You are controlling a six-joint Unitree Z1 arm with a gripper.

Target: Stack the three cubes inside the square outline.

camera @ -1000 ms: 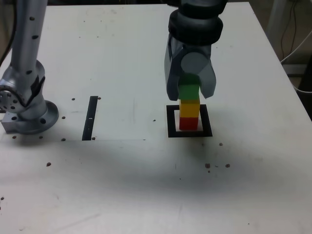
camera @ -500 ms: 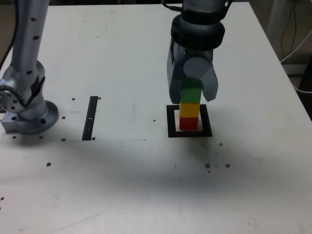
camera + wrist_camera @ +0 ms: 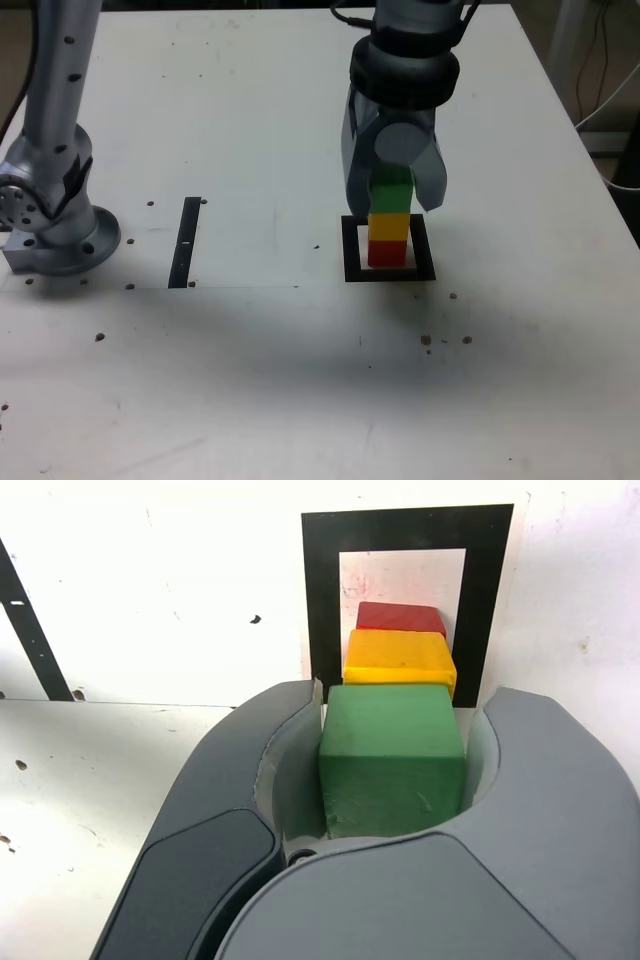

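Inside the square outline (image 3: pixel 353 250): red cube (image 3: pixel 387 254), yellow cube (image 3: pixel 389 226) above.
End effector (image 3: pixel 397 203) around the topmost green cube (image 3: pixel 391 190); whether gripping, I cannot tell.

In the exterior view, three cubes stand one on another on the tabletop (image 3: pixel 250 390), right of centre. The bottom cube (image 3: pixel 387 254) rests inside the square outline (image 3: pixel 353 265), the middle cube (image 3: pixel 389 227) lies on it, and the top cube (image 3: pixel 391 190) is uppermost, between the two fingers of the hand (image 3: pixel 395 209), which reaches in from the far side. Well to the exterior view's left of the outline, a strip (image 3: pixel 185 243) lies on the tabletop. Farther left, beyond the strip, is the arm's base (image 3: pixel 70 245). Past the tabletop's right edge, near the exterior view's right border, runs a cable (image 3: pixel 608 108).
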